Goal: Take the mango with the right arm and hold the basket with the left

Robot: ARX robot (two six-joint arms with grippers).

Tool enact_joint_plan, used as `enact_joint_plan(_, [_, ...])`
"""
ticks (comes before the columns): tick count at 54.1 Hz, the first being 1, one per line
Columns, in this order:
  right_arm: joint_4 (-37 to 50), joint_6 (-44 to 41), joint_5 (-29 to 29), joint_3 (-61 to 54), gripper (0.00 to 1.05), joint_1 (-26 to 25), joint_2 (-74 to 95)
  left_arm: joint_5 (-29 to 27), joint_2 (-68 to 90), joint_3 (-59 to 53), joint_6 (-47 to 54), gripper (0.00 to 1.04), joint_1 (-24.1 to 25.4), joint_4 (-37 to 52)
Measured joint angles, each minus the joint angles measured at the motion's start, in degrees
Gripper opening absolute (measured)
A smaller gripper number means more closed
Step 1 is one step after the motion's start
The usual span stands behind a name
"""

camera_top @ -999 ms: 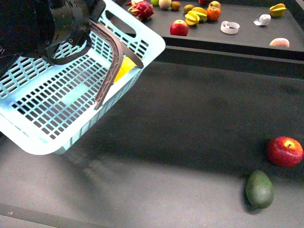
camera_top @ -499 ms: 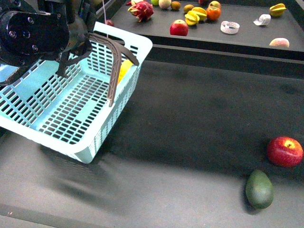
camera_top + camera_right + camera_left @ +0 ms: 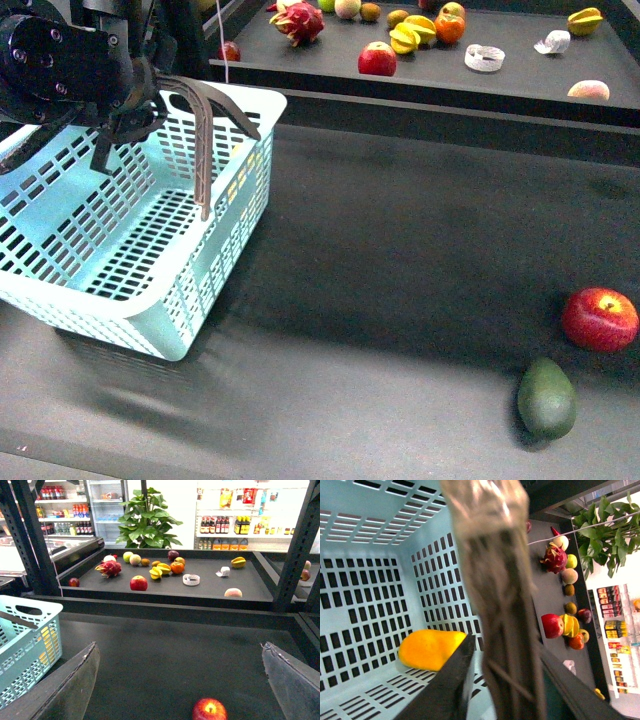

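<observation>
Mango [image 3: 431, 649]: a smooth yellow-orange oval fruit with unmarked skin, seen clearly in the left wrist view; in the front view only yellow patches are glimpsed through the basket's slotted wall.
Mango's position: it is lying on the basket floor, tucked against a side wall near a corner.
Mango's long axis: it is laid flat, running along the wall beside it; which end is the stem end cannot be told.
Basket [image 3: 120, 290]: pale blue plastic with slotted walls and floor, shown at the left of the dark table [image 3: 400, 300], sitting level.
Basket handle [image 3: 205, 130]: a brown curved strap, arched over the basket's far rim.
Left gripper [image 3: 140, 95]: it is clamped around the basket handle, with the strap pinched between its dark fingers [image 3: 451, 680].
Right gripper [image 3: 180, 680]: its fingers are spread wide and nothing is held; it is hovering above the table.
Red apple [image 3: 599, 319]: it is resting on the table at the near right.
Dark green fruit [image 3: 546, 398]: egg-shaped, it is placed just beside the red apple.
Far tray [image 3: 520, 75]: assorted fruit is scattered over it.
</observation>
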Motion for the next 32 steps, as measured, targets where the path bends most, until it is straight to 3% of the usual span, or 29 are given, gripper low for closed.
enact_joint_plan(8, [0.0,0.0,-0.02,0.0,0.97,0.0,0.0,-1.01,-1.44,-2.34,4.13,0.58,0.04,0.04])
enact_joint_plan(20, [0.0,0.0,-0.02,0.0,0.97,0.0,0.0,-0.92,-11.13,-15.23,8.96,0.99,0.15,7.54])
enact_joint_plan(32, [0.0,0.0,-0.02,0.0,0.97,0.0,0.0,-0.81,-24.74,-30.73,16.26,0.99,2.73,15.37])
